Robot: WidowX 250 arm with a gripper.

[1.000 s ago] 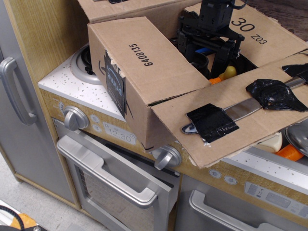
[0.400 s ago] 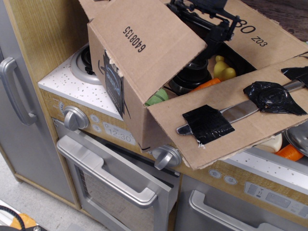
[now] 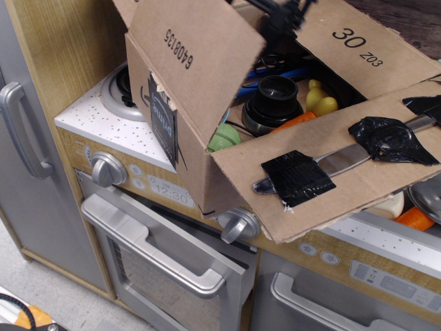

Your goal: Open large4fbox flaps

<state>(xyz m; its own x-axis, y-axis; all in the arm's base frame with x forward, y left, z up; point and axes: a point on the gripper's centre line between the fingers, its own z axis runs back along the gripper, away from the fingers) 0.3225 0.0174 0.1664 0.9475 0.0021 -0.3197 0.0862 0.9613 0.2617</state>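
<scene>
The large brown cardboard box [image 3: 195, 160] stands on a toy stove top, with black prime tape [image 3: 163, 118] on its near corner. Its "6408135" flap [image 3: 196, 55] is lifted steeply, nearly upright. The "30 Z03" flap [image 3: 358, 48] lies folded out at the back right. The front flap [image 3: 310, 200] hangs outward with a metal knife [image 3: 341, 160] held on by black tape. My gripper [image 3: 279, 10] is at the top edge of the view, by the raised flap's upper edge; it is mostly cut off. Inside are a black cup [image 3: 275, 96], a yellow toy [image 3: 318, 96] and a green piece [image 3: 222, 138].
The box rests on a toy kitchen counter [image 3: 103, 127] with a burner [image 3: 120, 86], two silver knobs [image 3: 108, 169] [image 3: 238, 224] and an oven door handle [image 3: 151, 252]. A grey fridge handle [image 3: 17, 131] is at the left. An orange piece [image 3: 417, 217] and a metal pan [image 3: 427, 196] lie at the right.
The "6408135" flap has swung up from a tilt over the box to nearly upright. My gripper has risen from inside the box opening to the top edge of the view.
</scene>
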